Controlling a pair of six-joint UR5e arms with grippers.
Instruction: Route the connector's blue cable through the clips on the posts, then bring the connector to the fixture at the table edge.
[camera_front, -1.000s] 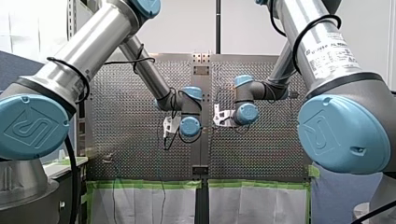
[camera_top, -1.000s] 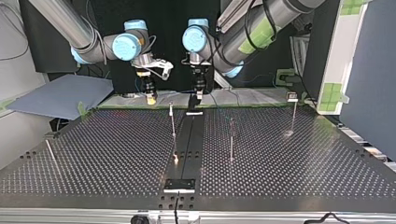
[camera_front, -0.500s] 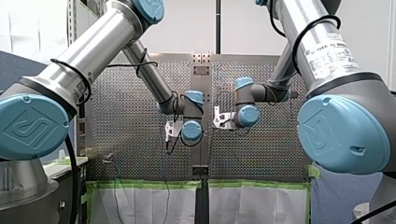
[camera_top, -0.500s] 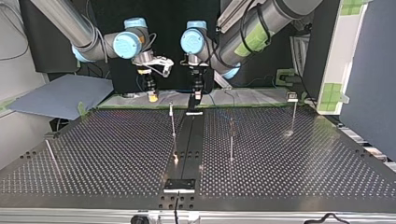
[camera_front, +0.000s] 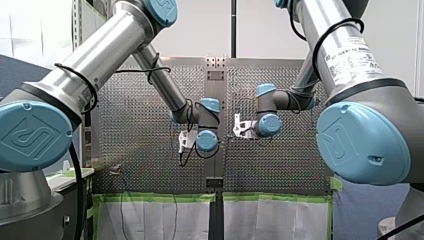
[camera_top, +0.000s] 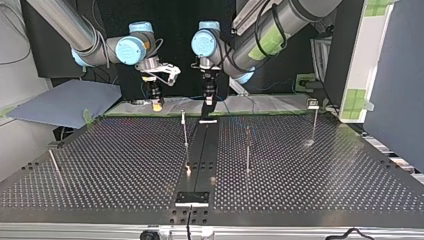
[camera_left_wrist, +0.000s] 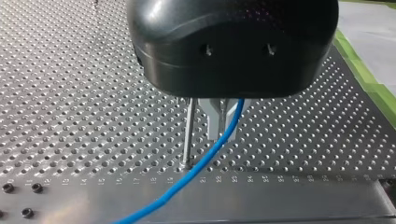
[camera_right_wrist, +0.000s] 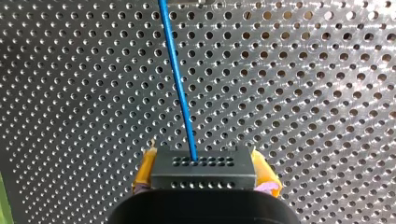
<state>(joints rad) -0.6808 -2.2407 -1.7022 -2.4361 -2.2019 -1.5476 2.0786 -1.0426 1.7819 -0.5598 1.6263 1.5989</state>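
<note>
Right gripper (camera_right_wrist: 204, 161): yellow pads clamped on both sides of the black rectangular connector (camera_right_wrist: 204, 175), its holed face pointing ahead. The thin blue cable (camera_right_wrist: 180, 88) leaves the connector at 12 o'clock from the gripper and runs straight out over the perforated metal table (camera_right_wrist: 303, 93).

Left gripper (camera_left_wrist: 223, 120): metal fingers pinched together on the cable, which passes through them and trails off toward 7 o'clock. A thin metal post (camera_left_wrist: 188, 135) stands upright just beside those fingers on their 9 o'clock side. The cable crosses near its foot; contact can't be told. Its clip doesn't show here.

Top view: probably the same post (camera_top: 185, 129), between the two grippers, about 7 o'clock from the left gripper (camera_top: 206, 106) and 4 o'clock from the right gripper (camera_top: 156, 104). Left looks nearer. The held span's long axis is judged roughly 9-to-3 from the grip positions; the cable is too thin to see there.

Likely step: first clip, with the span to come toward 6 o'clock onto the post top. The flat black fixture plate (camera_top: 192, 198) sits at the 6 o'clock table edge, well apart.
</note>
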